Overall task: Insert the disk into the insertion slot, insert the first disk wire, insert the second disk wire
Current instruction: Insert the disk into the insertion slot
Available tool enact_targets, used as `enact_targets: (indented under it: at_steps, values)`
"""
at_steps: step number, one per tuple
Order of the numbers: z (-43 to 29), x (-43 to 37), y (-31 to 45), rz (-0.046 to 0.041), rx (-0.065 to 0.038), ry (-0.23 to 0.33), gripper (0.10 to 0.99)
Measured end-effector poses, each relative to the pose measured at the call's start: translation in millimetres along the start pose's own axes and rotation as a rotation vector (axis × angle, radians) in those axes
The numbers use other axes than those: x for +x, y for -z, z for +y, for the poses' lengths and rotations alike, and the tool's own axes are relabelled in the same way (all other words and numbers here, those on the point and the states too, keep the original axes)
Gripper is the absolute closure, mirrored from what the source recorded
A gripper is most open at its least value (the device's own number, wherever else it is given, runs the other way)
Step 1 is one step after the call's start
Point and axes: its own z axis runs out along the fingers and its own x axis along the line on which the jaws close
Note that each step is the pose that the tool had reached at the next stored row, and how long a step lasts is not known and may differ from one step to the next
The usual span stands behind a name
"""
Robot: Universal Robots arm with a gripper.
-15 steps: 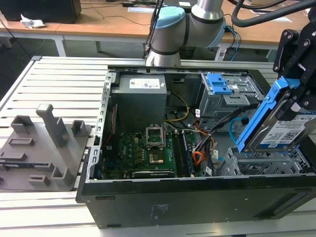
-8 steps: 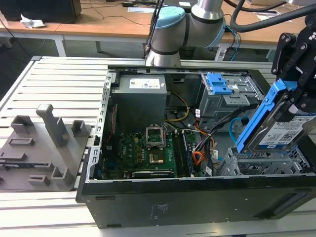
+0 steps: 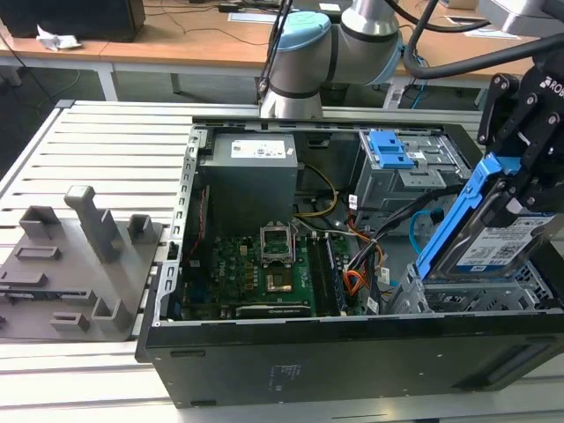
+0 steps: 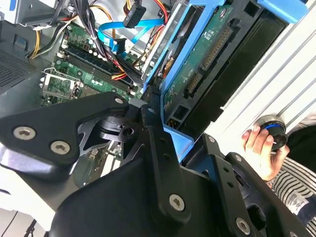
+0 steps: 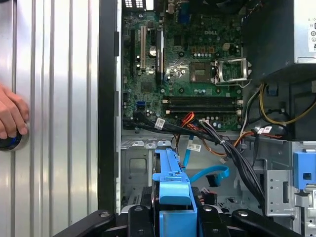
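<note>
- Motherboard in the first wrist view: "DELL".
- Disk (image 3: 493, 251), lower right of the exterior view: white label, print too small to read.
- Power supply (image 3: 251, 181), upper centre: white sticker (image 3: 262, 148), unreadable too.
- Cable tags (image 5: 160, 123) in the first wrist view: white, print not legible.

The disk (image 3: 507, 236) is smooth silver metal with a white paper label (image 3: 489, 256), framed in bright blue, faintly shiny plastic. The slot (image 3: 529, 284) is dull grey perforated sheet metal. The light blue cable (image 5: 210, 174) looks glossy, and the table (image 3: 115, 141) is ribbed, satin silvery metal.
</note>
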Motion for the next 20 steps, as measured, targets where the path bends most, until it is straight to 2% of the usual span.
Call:
enact_targets:
  at_steps: [4, 7, 10, 16, 20]
  values:
    - [-0.3, 0.0, -9.6, -0.0003, 0.0, 0.0, 0.718]
    - [-0.7, -0.1, -20.7, -0.0003, 0.0, 0.0, 0.718]
    - [-1.0, -0.1, -27.3, -0.0002, 0.0, 0.0, 0.718]
    - [-1.4, -0.1, -36.2, -0.0002, 0.0, 0.0, 0.718]
    - [-1.4, -0.1, -37.7, 0.0, 0.0, 0.0, 0.718]
